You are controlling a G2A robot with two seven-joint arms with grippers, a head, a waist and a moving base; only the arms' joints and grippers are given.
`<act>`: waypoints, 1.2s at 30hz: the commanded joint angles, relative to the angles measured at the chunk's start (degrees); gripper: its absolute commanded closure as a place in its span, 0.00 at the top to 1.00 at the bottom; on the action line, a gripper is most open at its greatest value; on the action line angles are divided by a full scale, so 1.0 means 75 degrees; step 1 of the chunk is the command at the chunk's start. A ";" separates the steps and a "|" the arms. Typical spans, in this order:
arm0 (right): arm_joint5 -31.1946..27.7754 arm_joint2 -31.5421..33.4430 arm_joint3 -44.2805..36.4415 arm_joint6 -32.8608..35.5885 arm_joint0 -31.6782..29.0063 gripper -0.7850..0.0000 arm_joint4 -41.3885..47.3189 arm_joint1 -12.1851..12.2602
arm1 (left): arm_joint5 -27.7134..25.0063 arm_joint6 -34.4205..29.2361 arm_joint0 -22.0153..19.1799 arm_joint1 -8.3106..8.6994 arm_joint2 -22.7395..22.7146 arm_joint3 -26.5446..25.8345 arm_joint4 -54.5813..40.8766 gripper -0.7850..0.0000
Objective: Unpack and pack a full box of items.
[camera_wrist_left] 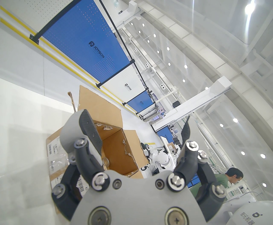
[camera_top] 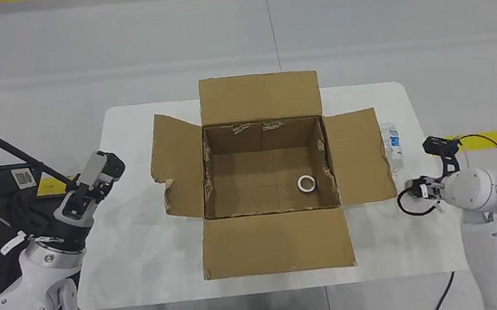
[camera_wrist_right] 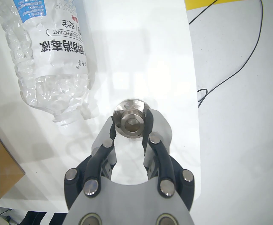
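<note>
**A:** Where is the right gripper [camera_wrist_right: 130, 124]?
**B:** Just off the box's [camera_top: 270, 185] right flap, over the white table [camera_top: 141, 257]. Its fingers are drawn in on a metal flange [camera_wrist_right: 128, 106], one pad on each side of the hub.
**A:** And the left gripper [camera_wrist_left: 136, 119]?
**B:** Off the box's left flap, well apart from it. Its fingers are spread wide with nothing between them.
**A:** The box itself?
**B:** It sits mid-table with all four flaps folded out. A small ring [camera_top: 307, 183] lies on its floor near the right wall.
**A:** Anything farther on?
**B:** A crumpled clear bottle [camera_wrist_right: 49, 53] lies on its side just beside the box's right flap.
</note>
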 commanded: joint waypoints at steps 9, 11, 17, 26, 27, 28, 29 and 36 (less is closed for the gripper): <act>0.0042 0.0220 -0.1899 -0.0175 -0.0009 0.98 0.0140 0.0069 | 0.0000 0.0000 0.0000 0.0000 0.0000 0.0000 0.0000 1.00; -0.0050 0.0168 -0.2682 -0.0176 0.0025 1.00 0.0169 0.0080 | 0.0000 0.0000 0.0000 0.0000 0.0000 0.0000 0.0000 1.00; -0.0544 -0.0683 -0.4153 -0.0038 0.0673 1.00 0.0356 0.0079 | 0.0000 0.0000 0.0000 0.0000 0.0000 0.0000 0.0000 1.00; -0.2529 -0.3506 -0.2973 0.0596 0.3083 0.99 0.2327 -0.0129 | 0.0000 0.0000 0.0000 0.0000 0.0000 0.0000 0.0000 1.00; -0.2676 -0.3799 -0.2708 0.0700 0.3379 0.98 0.2419 -0.0166 | 0.0000 0.0000 0.0000 0.0000 0.0000 0.0000 0.0000 1.00; -0.2795 -0.4091 -0.2456 0.0790 0.3625 0.96 0.2547 -0.0207 | 0.0000 0.0000 0.0000 0.0000 0.0000 0.0000 0.0000 1.00; -0.2939 -0.4345 -0.2202 0.0866 0.3855 0.94 0.2787 -0.0250 | 0.0000 0.0000 0.0000 0.0000 0.0000 0.0000 0.0000 1.00; -0.3652 -0.5616 -0.0750 0.1346 0.4961 1.00 0.4093 -0.0479 | 0.0000 0.0000 0.0000 0.0000 0.0000 0.0000 0.0000 1.00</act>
